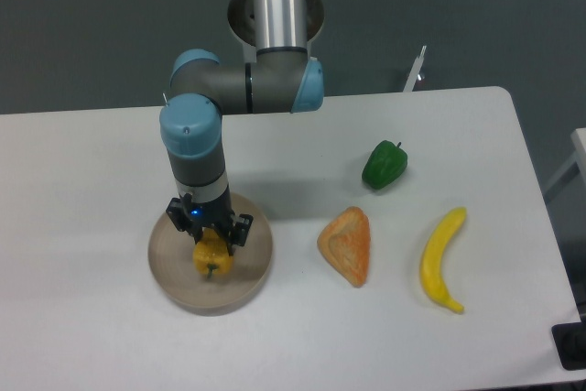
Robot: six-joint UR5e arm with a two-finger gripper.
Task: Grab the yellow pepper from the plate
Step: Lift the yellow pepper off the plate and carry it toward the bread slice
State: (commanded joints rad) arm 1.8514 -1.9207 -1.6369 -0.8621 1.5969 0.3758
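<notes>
One white table (110, 336) carries everything, and the arm (194, 148) stands over its left part, pointing straight down. Directly beneath the tool sits the plate (252, 267), and there too, right under the wrist, the yellow pepper (212, 258). The gripper (211, 237) is down at the pepper's top, its dark body covering the upper part of the fruit; the fingers seem to straddle it, but whether they have clamped on it or stand apart I cannot tell from this overhead view. Well off to the tool's far side lie a wedge of bread (347, 244), a banana (440, 260) and a green pepper (384, 165), none in the way. To do this step well, I judge the fingers should have a firm hold on the pepper and carry it away clear of the plate's low rim.
</notes>
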